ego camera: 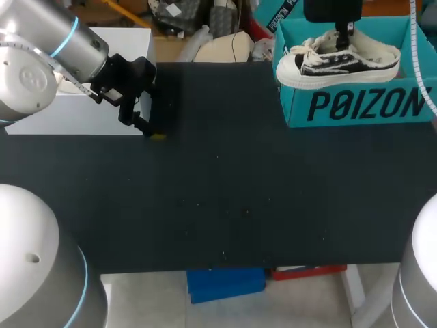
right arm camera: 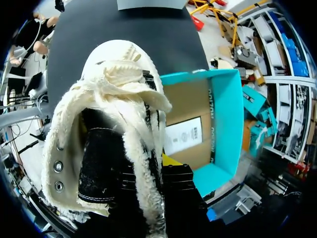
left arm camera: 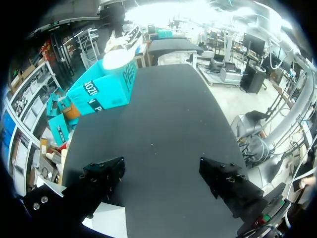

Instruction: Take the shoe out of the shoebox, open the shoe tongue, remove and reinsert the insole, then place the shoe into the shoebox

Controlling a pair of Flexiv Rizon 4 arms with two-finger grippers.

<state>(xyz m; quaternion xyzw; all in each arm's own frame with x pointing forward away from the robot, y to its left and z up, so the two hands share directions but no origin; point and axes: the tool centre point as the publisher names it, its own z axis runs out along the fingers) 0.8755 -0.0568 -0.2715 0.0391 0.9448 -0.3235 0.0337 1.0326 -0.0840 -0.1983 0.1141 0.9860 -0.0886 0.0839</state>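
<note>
head view: a low black-and-white canvas shoe (ego camera: 338, 58) with a thick white rubber sole, cream laces and frayed fleecy edging hangs just over the open teal cardboard shoebox (ego camera: 355, 106) at the far right of the black table (ego camera: 218, 205), under the right gripper (ego camera: 339, 33).

left wrist view: the left gripper (left arm camera: 163, 183) is spread wide over bare tabletop, well apart from the shoebox.

right wrist view: the right gripper pinches the shoe's fuzzy collar, one finger inside and one outside; the shoebox's brown inside shows beyond the shoe.

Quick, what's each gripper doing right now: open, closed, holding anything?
Left gripper: open, holding nothing.
Right gripper: shut on the side wall of the black-and-white canvas shoe with fleecy cream trim.
</note>
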